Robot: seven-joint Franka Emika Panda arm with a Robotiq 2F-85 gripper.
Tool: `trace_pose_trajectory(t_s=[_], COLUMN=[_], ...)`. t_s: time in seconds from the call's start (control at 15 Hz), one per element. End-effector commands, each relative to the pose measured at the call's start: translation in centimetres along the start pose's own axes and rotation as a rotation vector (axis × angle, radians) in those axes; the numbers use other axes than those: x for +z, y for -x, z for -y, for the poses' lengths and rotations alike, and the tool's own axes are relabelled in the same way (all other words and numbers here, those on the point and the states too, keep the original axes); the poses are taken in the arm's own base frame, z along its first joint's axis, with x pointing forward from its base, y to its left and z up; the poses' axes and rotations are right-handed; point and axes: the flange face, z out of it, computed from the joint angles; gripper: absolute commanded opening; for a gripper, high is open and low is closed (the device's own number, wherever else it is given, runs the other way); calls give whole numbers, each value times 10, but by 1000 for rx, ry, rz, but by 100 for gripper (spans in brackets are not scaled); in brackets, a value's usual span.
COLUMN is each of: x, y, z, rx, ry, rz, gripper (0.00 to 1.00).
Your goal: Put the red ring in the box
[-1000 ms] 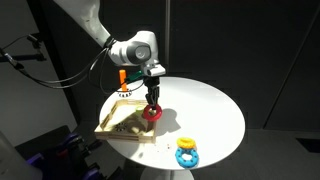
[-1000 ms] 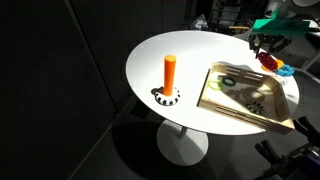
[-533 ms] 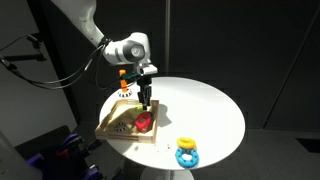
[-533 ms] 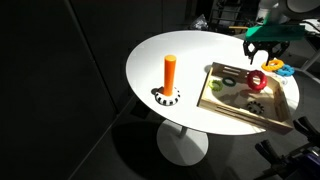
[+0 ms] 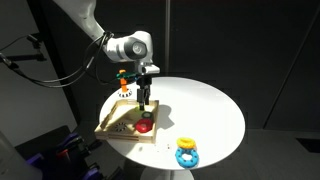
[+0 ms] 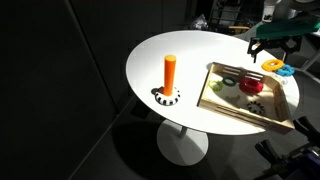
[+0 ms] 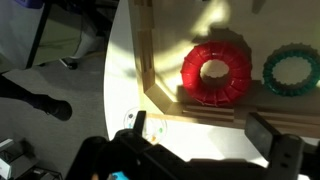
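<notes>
The red ring (image 5: 146, 125) (image 6: 252, 86) lies flat inside the box (image 5: 113, 127) (image 6: 240, 116), a shallow light-wood tray, near one corner. From the wrist view the red ring (image 7: 216, 72) rests just inside the box rim (image 7: 146, 60), beside a thin green ring (image 7: 293, 70). My gripper (image 5: 146, 98) (image 6: 273, 50) (image 7: 206, 135) hangs open a short way above the ring. Nothing sits between its fingers (image 7: 275, 140).
The round white table (image 5: 210, 110) (image 6: 160, 50) also carries an orange peg (image 6: 170, 72) on a small base and a blue and yellow ring stack (image 5: 187, 152) (image 6: 277, 67) beside the box. Dark surroundings lie beyond the table's edge.
One second ago my gripper was shut on the red ring over the box's edge. It opened, the ring dropped into the box, and the gripper rose slightly.
</notes>
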Motion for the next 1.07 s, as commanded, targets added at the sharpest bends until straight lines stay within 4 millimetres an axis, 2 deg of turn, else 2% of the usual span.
trace_pose_trajectory(t_s=[0.0,0.47,1.0], x=[-23,-71,-135], y=[-9,-15,-10], z=[-15,-49,-109], rx=[-101,-362,-608], ry=[-34,-145,-132], rz=[49,134,203], gripper=[100,100,100])
